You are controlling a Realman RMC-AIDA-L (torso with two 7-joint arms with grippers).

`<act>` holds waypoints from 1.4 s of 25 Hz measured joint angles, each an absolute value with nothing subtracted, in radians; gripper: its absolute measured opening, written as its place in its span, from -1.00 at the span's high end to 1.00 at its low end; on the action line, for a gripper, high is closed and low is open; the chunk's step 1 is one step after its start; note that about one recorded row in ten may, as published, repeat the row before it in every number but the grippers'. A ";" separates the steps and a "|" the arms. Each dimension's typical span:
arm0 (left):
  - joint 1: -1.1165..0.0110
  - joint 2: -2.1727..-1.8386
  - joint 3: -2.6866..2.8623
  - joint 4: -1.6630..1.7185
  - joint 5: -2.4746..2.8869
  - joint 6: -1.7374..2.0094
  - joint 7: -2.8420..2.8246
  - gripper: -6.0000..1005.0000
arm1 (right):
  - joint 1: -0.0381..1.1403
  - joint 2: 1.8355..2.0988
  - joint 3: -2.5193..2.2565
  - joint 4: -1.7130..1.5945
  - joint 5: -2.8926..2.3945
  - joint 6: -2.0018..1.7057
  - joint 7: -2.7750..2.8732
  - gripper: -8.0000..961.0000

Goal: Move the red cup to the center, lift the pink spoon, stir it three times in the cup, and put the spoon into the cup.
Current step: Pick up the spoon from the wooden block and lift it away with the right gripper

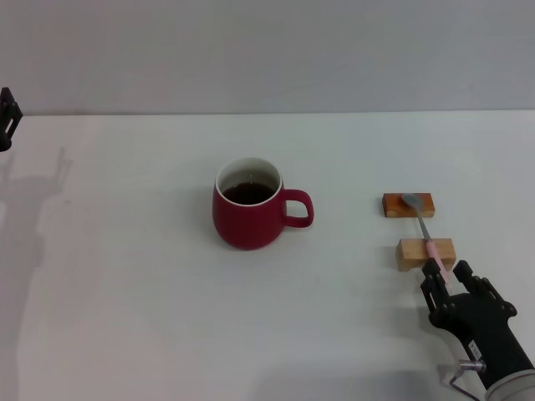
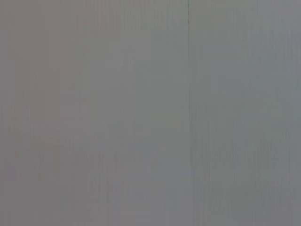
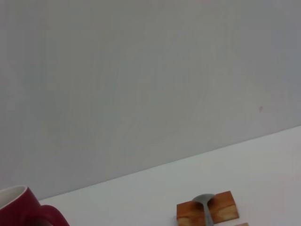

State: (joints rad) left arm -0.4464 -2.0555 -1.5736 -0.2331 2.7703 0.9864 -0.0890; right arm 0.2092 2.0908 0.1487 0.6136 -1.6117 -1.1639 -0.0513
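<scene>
From my head, the red cup [image 1: 248, 215] sits in the middle of the white table [image 1: 125, 292], with dark drink inside. The pink spoon [image 1: 425, 232] lies across two wooden blocks [image 1: 409, 204] on my right. My right gripper [image 1: 446, 273] has its fingers spread a little around the spoon's pink end. My left gripper [image 1: 7, 117] waits far off at the edge; I cannot tell how open it is.

My left wrist sees only grey wall [image 2: 141, 113].

My right wrist sees the spoon's bowl on a block, and the cup's rim.

one glossy dark-red ceramic mug [image 1: 248, 215], one thin pink-handled metal spoon [image 1: 422, 225], two small wooden blocks [image 1: 409, 204] [image 1: 425, 253], two black grippers [image 1: 452, 280] [image 1: 7, 119].
</scene>
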 joint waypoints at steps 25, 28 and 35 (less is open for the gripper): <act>-0.448 -2.056 -1.574 -0.238 2.770 0.986 -0.089 -0.67 | 0.211 2.089 0.131 0.615 -1.615 -1.173 -0.051 0.16; -0.448 -2.056 -1.573 -0.237 2.770 0.986 -0.089 -0.67 | 0.210 2.089 0.132 0.614 -1.615 -1.174 -0.051 0.16; -0.448 -2.057 -1.571 -0.239 2.770 0.986 -0.089 -0.67 | 0.209 2.089 0.132 0.613 -1.612 -1.181 -0.051 0.18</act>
State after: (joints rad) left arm -0.4476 -2.0571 -1.5713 -0.2394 2.7704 0.9864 -0.0890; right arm 0.2086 2.0892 0.1319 0.6129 -1.6125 -1.1810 -0.0506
